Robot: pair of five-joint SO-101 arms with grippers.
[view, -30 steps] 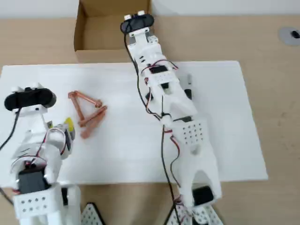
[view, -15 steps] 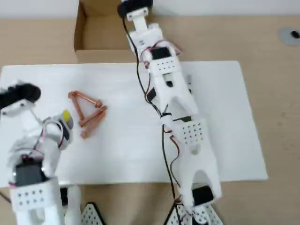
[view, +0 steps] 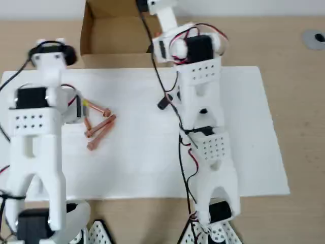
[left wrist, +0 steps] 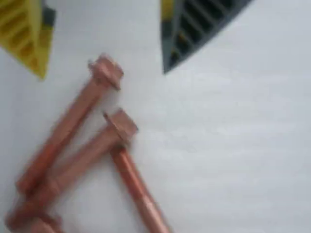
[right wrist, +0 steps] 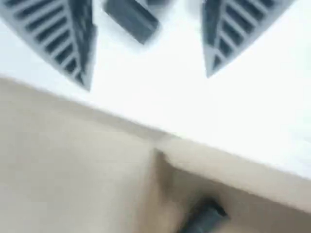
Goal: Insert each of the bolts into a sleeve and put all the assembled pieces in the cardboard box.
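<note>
The copper-coloured flanged bolts (view: 100, 128) lie loose in a small cluster on the left part of the white sheet (view: 137, 162), some touching or crossing. Another is already fitted into a sleeve. The left gripper (left wrist: 102, 72) hangs directly above the cluster, its fingers spread and nothing between them. A dark grey oblong sleeve (right wrist: 131, 19) lies on the sheet near its border, apart from the bolts. The right gripper (right wrist: 148, 77) is above it, fingers apart and not holding. The brown cardboard box (view: 84, 38) stands on the wooden table (view: 294, 101), just beyond the sheet's far edge, and an assembled piece shows in its visible part. Judgement: the task is under way. Remaining: grasp a bolt and a sleeve, join them, repeat for every loose bolt, then deposit these assemblies in the box.
</note>
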